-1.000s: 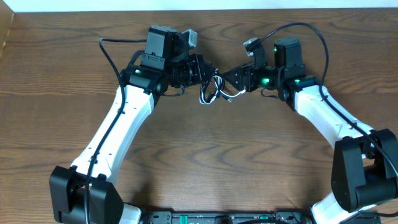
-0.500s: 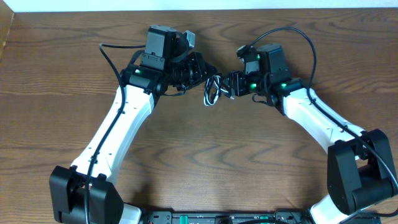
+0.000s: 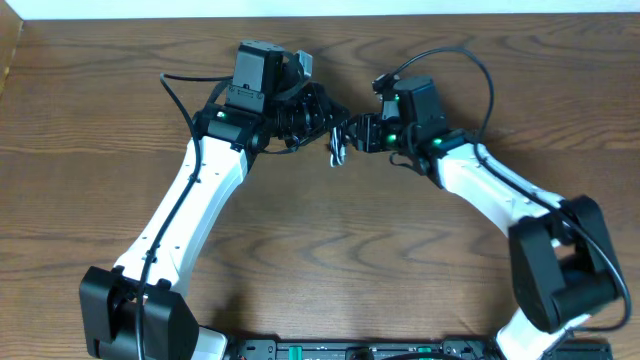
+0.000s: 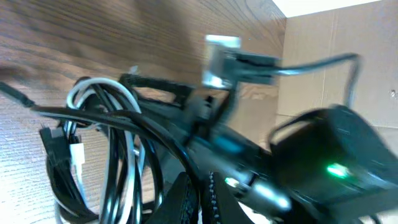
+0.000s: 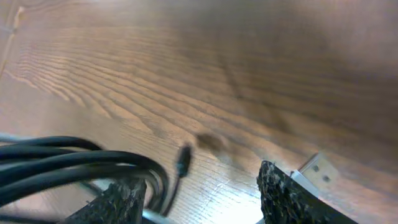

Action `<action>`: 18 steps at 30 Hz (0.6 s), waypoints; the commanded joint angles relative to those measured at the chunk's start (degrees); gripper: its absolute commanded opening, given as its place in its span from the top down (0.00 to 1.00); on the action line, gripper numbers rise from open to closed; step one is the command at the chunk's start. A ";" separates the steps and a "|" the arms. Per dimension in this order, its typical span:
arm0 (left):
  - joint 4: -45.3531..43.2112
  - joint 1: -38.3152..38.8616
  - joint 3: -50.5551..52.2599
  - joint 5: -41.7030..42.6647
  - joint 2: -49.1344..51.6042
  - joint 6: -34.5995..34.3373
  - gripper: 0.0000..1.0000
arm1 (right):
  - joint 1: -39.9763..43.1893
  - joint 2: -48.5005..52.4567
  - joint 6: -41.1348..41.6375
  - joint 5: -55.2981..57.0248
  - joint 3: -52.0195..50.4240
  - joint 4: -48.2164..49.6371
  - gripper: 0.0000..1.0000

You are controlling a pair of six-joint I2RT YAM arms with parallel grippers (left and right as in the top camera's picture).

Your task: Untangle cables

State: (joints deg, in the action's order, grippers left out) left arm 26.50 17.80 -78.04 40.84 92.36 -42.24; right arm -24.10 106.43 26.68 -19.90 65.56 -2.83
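Note:
The cables [image 3: 338, 150], one white and one black, hang in a small tangled bundle between my two grippers at the back middle of the table. In the left wrist view the white cable [image 4: 93, 93] loops with the black cable [image 4: 127, 134]. My left gripper [image 3: 326, 122], also in its wrist view [image 4: 202, 199], is shut, with black cord running into its jaws. My right gripper [image 3: 360, 133] is open just right of the bundle. In its wrist view [image 5: 205, 199] black loops [image 5: 81, 163] lie by its left finger, and a small plug end [image 5: 182, 160] hangs between the fingers.
The wooden table [image 3: 330, 250] stretches in front of both arms. Thick black arm wires arc behind each wrist, the left wire [image 3: 175, 85] and the right wire [image 3: 480, 60]. A cardboard wall [image 4: 329, 56] stands past the table's far edge.
My right gripper has moved left up to the cable bundle, and the bundle now looks squeezed narrower between the grippers. The left arm has hardly moved.

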 commanded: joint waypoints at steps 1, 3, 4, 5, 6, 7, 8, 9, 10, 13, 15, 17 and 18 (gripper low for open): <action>-0.26 -0.09 -0.59 1.99 -0.52 -0.70 0.93 | -0.15 2.93 5.03 -1.99 0.68 1.77 0.46; -0.26 -0.09 -0.59 1.99 -0.52 -0.63 0.92 | -0.11 3.23 4.98 -4.74 0.70 3.61 0.46; -0.26 -0.09 -0.57 1.97 -0.52 -0.48 0.93 | -0.11 3.21 5.01 -4.98 0.70 4.28 0.47; -0.26 -0.09 -0.59 1.99 -0.52 -0.48 0.93 | -0.11 3.13 5.01 -5.42 0.70 5.01 0.46; -0.26 -0.09 -0.59 1.99 -0.52 -0.48 0.93 | -0.11 3.06 5.01 -5.64 0.70 5.38 0.46; -0.28 -0.09 -0.57 2.01 -0.52 -0.48 0.93 | 0.07 3.06 5.01 -5.55 0.70 5.44 0.46; -0.28 -0.11 -0.57 2.01 -0.52 -0.48 0.93 | 0.37 3.06 5.01 -5.25 0.70 5.20 0.47; -0.28 -0.11 -0.59 2.03 -0.52 -0.48 0.93 | 0.87 3.06 5.01 -4.50 0.70 4.35 0.49; -0.46 -0.26 -0.59 2.05 -0.52 -0.48 0.93 | 1.44 3.08 5.03 -3.45 0.70 3.15 0.52; -1.92 -0.96 -0.59 2.51 -0.55 -0.48 0.93 | 3.50 3.08 5.03 -0.48 0.70 -0.46 0.62; -4.00 -1.99 -0.59 4.42 -0.66 -0.48 0.93 | 5.33 3.08 5.03 1.33 0.70 -3.19 0.65; -6.03 -3.04 -0.59 5.86 -0.90 -0.11 0.92 | 6.95 3.08 5.03 2.56 0.70 -5.51 0.66; -7.06 -3.85 -0.59 6.14 -1.16 1.27 0.93 | 8.20 3.08 5.03 3.13 0.70 -6.93 0.67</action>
State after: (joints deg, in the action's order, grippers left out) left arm 21.71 16.03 -78.04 43.16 92.36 -42.22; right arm -18.94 109.82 31.40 -21.71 65.69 -7.18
